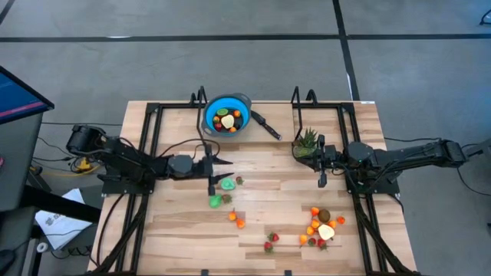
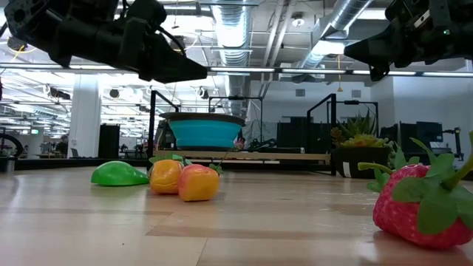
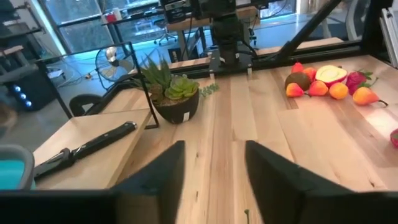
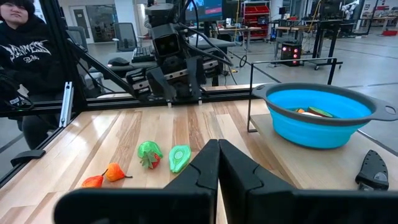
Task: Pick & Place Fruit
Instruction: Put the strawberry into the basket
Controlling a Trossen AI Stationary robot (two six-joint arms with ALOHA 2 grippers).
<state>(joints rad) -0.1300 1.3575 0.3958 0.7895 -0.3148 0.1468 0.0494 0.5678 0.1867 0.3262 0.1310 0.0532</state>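
The fruit is lying scattered on the counter (image 1: 261, 192): a cluster of orange pieces, a kiwi and a cut peach half (image 1: 322, 228) is sitting toward 4 o'clock from the counter's middle, two strawberries (image 1: 271, 241) at about 6 o'clock, and green pieces (image 1: 222, 192) just left of centre, with small orange ones (image 1: 236, 219) near them. More fruit is resting inside the blue bowl (image 1: 228, 115) at 12 o'clock, with a black knife (image 1: 267, 125) beside it. The left claw (image 1: 212, 179) is hovering just beside the green pieces, its fingers standing apart and gripping nothing. The right claw (image 1: 321, 178) is hanging at 3 o'clock near the spiky plant (image 1: 307, 142), clenched and empty. The counter is pale wood planking. Beyond it, an open workshop with ceiling ducts is showing, and a person (image 4: 28, 46) in a dark hoodie is sitting nearby.
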